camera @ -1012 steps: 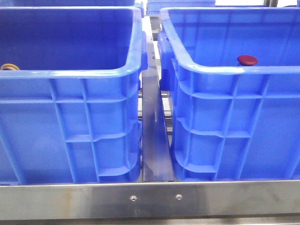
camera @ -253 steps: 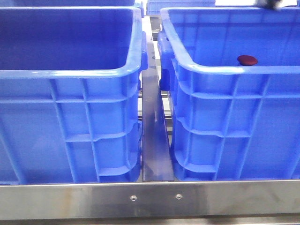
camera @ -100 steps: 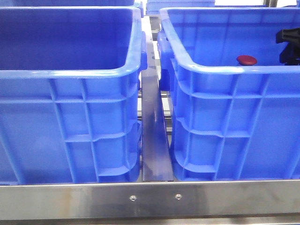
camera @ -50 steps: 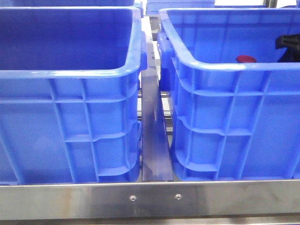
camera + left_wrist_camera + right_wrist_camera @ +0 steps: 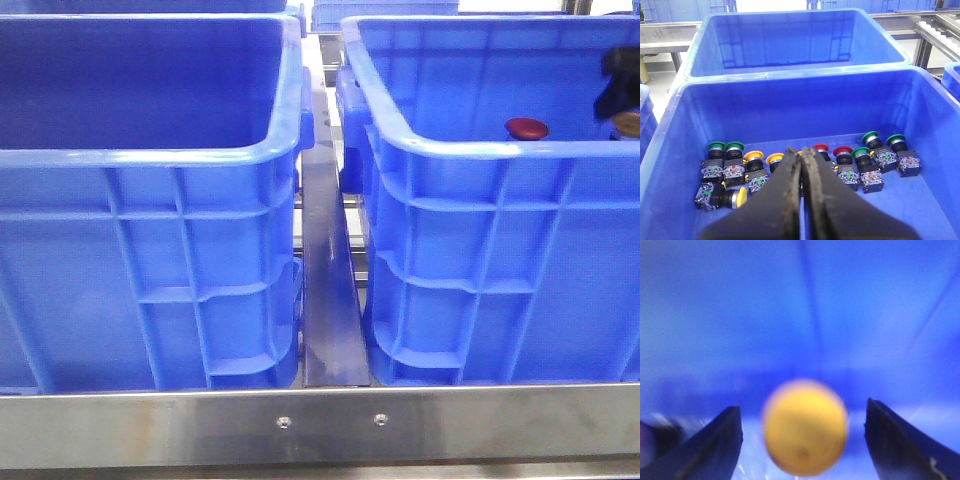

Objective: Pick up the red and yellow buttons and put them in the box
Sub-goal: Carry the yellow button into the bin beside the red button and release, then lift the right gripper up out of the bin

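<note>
Left crate (image 5: 150, 150): blue, at 9 o'clock in the front view; what its floor holds is hidden there.
Right crate (image 5: 480, 150): blue, at 3 o'clock in the front view, apart from the left crate with a metal rail (image 5: 325, 300) between them.
Red button (image 5: 527, 127): dark red cap, just showing above the right crate's near rim, inside that crate.
Yellow button (image 5: 805, 426): blurred yellow-orange disc in the right wrist view, between the two fingers, touching neither; blue crate wall behind it.
Right pincer (image 5: 802, 440): released, fingers spread wide either side of the yellow button. In the front view a black part of it shows at the frame's 3 o'clock edge, inside the right crate, well right of the red button.
Left pincer (image 5: 801, 165): clenched, fingers pressed together, nothing between them.
Bin under left pincer (image 5: 685, 150): blue crate holding a row of push buttons with green, yellow and red caps along its far floor; a second blue crate (image 5: 795, 45) stands behind it.
Frame (image 5: 320, 425): steel bar across the front view at 6 o'clock.
</note>
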Controlling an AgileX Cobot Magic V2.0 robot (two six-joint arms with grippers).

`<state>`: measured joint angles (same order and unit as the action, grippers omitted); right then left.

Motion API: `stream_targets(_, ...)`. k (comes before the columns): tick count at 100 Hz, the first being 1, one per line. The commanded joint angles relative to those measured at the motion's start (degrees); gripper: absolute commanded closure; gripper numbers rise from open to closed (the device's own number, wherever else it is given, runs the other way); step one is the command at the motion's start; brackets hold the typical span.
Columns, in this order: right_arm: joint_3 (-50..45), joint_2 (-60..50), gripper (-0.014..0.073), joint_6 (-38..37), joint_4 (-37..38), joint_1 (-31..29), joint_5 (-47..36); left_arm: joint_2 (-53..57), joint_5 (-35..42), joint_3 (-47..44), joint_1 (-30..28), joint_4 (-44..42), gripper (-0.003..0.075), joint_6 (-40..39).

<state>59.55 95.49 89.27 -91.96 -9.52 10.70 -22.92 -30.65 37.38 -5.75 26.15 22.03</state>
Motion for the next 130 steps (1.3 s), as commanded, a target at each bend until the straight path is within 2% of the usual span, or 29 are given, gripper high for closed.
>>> stream_targets(1,0.5,-6.0,0.0052,0.25,-0.58,-0.08,0.63,-0.44,4.23,1.55,-0.13,1.46,0.0739,-0.41)
stream_targets(20,-4.54,-17.12,0.0052,0.2,-0.7,-0.08,0.61,-0.44,4.23,1.55,-0.13,1.46,0.0739,-0.41)
stream_targets(55,-19.41,-40.82,0.0055,0.15,-1.3,-0.08,4.25,-0.44,4.23,1.55,-0.13,1.46,0.0739,-0.41)
stream_targets(80,-26.17,-53.13,0.0069,0.16,-3.55,-0.08,6.18,-0.44,4.23,1.55,-0.13,1.46,0.0739,-0.41)
stream_targets(90,-26.97,-56.31,0.017,0.16,-3.55,-0.08,5.97,-0.44,4.23,1.55,-0.13,1.46,0.0739,-0.41)
stream_targets(116,-27.04,-58.32,0.0652,0.16,-3.55,-0.08,6.25,-0.44,4.23,1.55,-0.13,1.46,0.0739,-0.41)
stream_targets(130,-27.04,-58.32,0.0662,0.16,-3.61,-0.08,6.72,-0.44,4.23,1.55,-0.13,1.46,0.0739,-0.41)
